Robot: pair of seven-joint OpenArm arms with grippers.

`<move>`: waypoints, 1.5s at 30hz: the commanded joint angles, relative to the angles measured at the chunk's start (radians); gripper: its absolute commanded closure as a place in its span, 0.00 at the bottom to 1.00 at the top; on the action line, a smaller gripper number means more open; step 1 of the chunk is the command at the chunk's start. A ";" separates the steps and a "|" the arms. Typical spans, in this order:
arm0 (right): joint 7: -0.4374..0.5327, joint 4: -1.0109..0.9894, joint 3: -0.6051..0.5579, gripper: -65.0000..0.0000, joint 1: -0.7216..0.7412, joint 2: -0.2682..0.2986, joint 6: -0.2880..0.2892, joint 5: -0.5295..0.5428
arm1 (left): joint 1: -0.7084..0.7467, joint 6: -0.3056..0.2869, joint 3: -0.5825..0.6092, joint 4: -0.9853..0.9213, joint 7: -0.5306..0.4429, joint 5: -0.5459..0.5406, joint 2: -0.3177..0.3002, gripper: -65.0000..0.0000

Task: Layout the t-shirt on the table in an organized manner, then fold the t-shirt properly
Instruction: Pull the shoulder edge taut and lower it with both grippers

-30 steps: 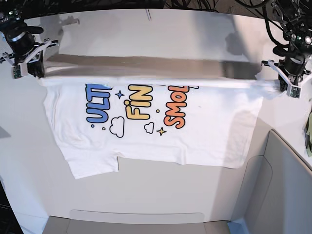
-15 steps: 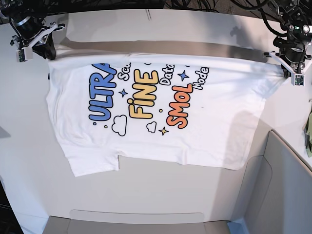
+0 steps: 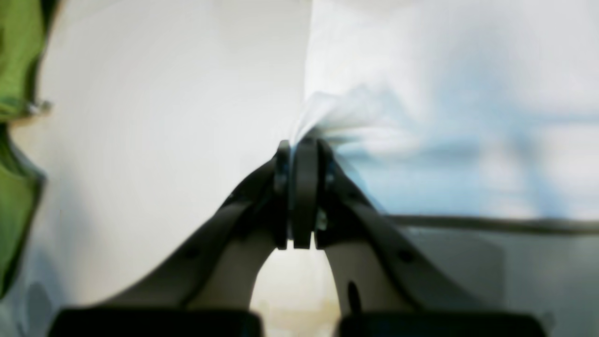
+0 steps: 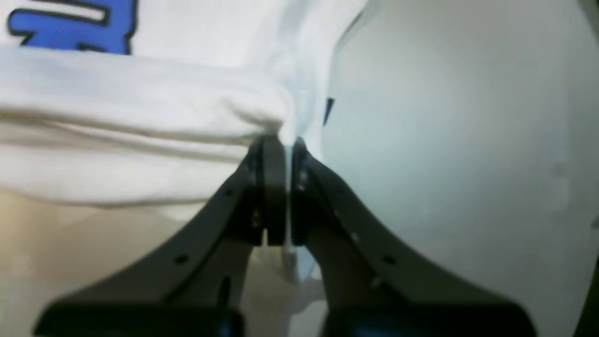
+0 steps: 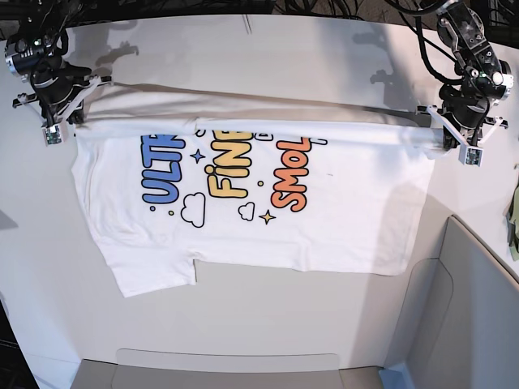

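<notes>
On the table (image 5: 268, 340): the t-shirt (image 5: 243, 219) lies print side up, spread across the middle, with its far edge raised off the surface.
Change: half a second ago the far edge was stretched back toward the rear of the table and most of the lettering was exposed; now that edge has returned toward the near side, so a fold covers the tops of the letters again.
Meaning for the task: judged as still the laying-out, the held far portion being swung back and forth to spread the shirt; the far edge is not yet laid down.
Left end effector (image 5: 454, 136): pressed together, pinching the far edge of the cloth at the base view's right end.
Right end effector (image 5: 65, 108): pressed together, pinching the same edge at the base view's left end.
Long axis: runs left to right across the base view, parallel to the raised edge.
Pointing: the near sleeve lies at the left of the base view; collar not visible, so the neck direction is inferred only.
</notes>
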 commanded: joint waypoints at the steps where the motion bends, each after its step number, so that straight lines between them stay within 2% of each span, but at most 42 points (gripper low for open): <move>1: 0.011 0.007 0.002 1.00 0.011 -0.010 0.001 -0.028 | 0.000 0.010 -0.006 -0.011 -0.010 0.012 -0.019 1.00; 6: 0.011 0.001 -0.005 1.00 0.024 -0.049 0.003 -0.076 | 0.000 0.010 -0.004 -0.071 -0.010 0.012 -0.019 1.00; 22: 0.011 0.007 -0.025 1.00 -0.008 -0.053 0.001 -0.077 | 0.009 0.010 -0.006 0.010 -0.009 0.012 -0.019 1.00; 24: 0.011 0.010 -0.025 1.00 -0.013 -0.053 0.000 -0.077 | 0.009 0.010 -0.006 0.016 -0.009 0.012 -0.019 0.91; 26: 0.011 0.010 -0.025 0.89 -0.022 -0.053 0.001 -0.076 | 0.009 0.010 -0.006 0.021 -0.009 0.012 -0.019 0.83; 29: 0.011 0.011 -0.025 0.77 -0.028 -0.053 0.003 -0.074 | 0.009 0.010 -0.006 0.022 -0.009 0.012 -0.019 0.83; 33: 0.011 0.011 -0.025 0.68 -0.026 -0.053 0.003 -0.074 | 0.009 0.010 -0.006 0.022 -0.003 0.012 -0.019 0.82; 39: 0.014 0.019 -0.018 0.67 -0.017 -0.047 0.003 -0.074 | -0.015 0.010 -0.006 0.022 0.148 0.007 -0.059 0.82; 45: 0.017 0.025 -0.016 0.67 0.000 -0.044 0.003 -0.074 | -0.055 0.010 -0.007 0.022 0.182 0.007 -0.082 0.82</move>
